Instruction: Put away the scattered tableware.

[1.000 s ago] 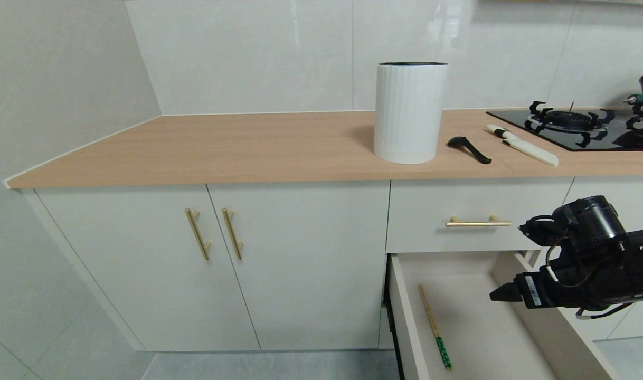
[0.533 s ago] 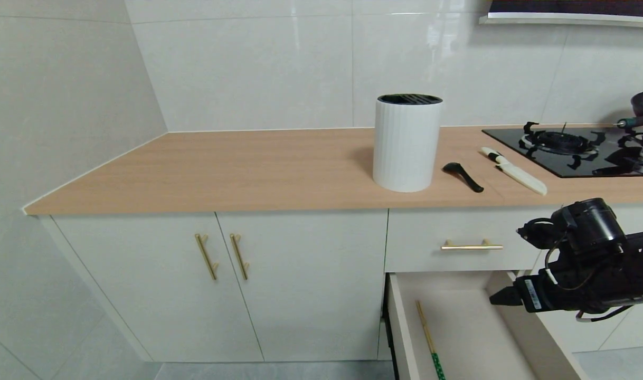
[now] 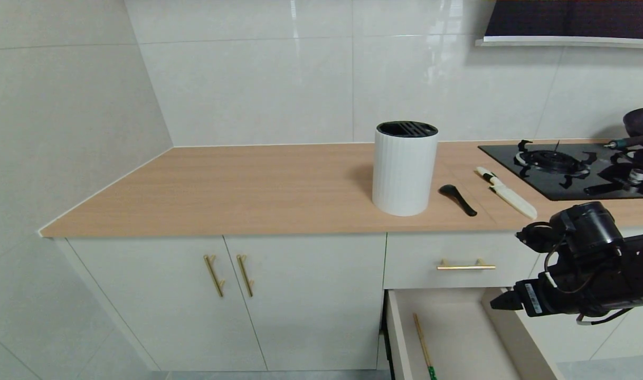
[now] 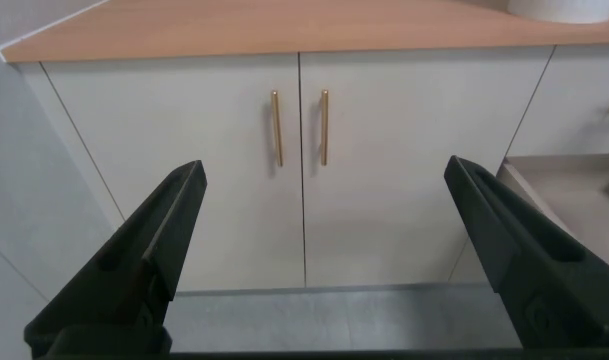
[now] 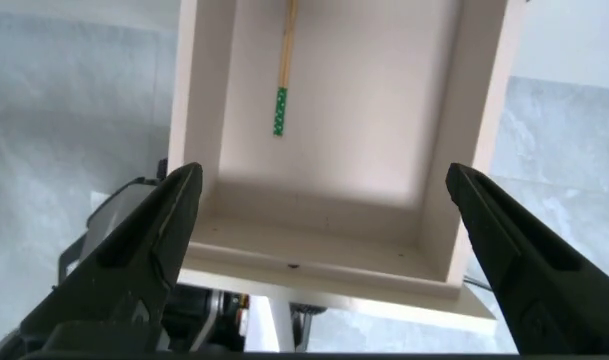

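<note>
- Wooden countertop (image 3: 247,190) along the tiled wall, above white cabinet doors (image 3: 300,301).
- Open drawer (image 3: 400,338) below the counter's right part.
- Black gas hob (image 3: 564,169) set into the counter, far right.
- White ribbed knife holder (image 3: 404,174) upright on the counter.
- Right gripper (image 5: 319,180) spread wide and empty, over the open drawer.
- Left gripper (image 4: 324,170) spread wide and empty, facing the cabinet doors.
- White knife (image 3: 506,192) flat between hob and spoon.
- Black spoon (image 3: 457,198) just beside the holder.
- Green-tipped chopsticks (image 3: 421,338) in the drawer, near its left wall.
</note>
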You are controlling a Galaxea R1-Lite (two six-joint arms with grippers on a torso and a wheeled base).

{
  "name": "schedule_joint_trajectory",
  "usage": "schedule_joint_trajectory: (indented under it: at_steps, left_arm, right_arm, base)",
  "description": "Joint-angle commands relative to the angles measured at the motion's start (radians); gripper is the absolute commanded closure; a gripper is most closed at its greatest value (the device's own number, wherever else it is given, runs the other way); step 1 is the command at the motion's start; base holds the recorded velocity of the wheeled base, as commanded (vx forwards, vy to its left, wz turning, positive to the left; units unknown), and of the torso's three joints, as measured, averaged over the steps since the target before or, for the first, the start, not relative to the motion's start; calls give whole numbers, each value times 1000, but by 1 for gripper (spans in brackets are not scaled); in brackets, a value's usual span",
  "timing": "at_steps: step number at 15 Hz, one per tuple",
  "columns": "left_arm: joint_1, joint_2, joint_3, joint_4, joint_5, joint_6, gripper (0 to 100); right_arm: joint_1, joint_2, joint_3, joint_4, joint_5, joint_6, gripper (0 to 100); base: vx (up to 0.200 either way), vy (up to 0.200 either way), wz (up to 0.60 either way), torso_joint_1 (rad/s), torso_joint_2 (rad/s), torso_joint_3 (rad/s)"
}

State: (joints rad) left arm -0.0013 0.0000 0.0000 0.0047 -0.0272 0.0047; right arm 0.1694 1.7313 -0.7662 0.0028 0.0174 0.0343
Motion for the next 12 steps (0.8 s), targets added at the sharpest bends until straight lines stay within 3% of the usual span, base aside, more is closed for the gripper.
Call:
schedule_joint_trajectory:
  at_steps: [1,4,7,12]
  left_arm:
    - [0,0,0,0,0,0,0]
    - [0,0,0,0,0,0,0]
    - [0,0,0,0,0,0,0]
    - [0,0,0,0,0,0,0]
  right_arm:
    - [-8,-12,1,0,-2,-16,0]
    - [-94,-87,-15,-9,6,-79,0]
    - [-146,-15,-236,-14,130,-125,0]
    - [-137,275,-616,-12,133,-208,0]
  base:
    - [0,0,0,51,-80,-51]
    - [0,0,0,0,0,0]
    - [0,0,0,0,0,0]
    - [0,0,0,0,0,0]
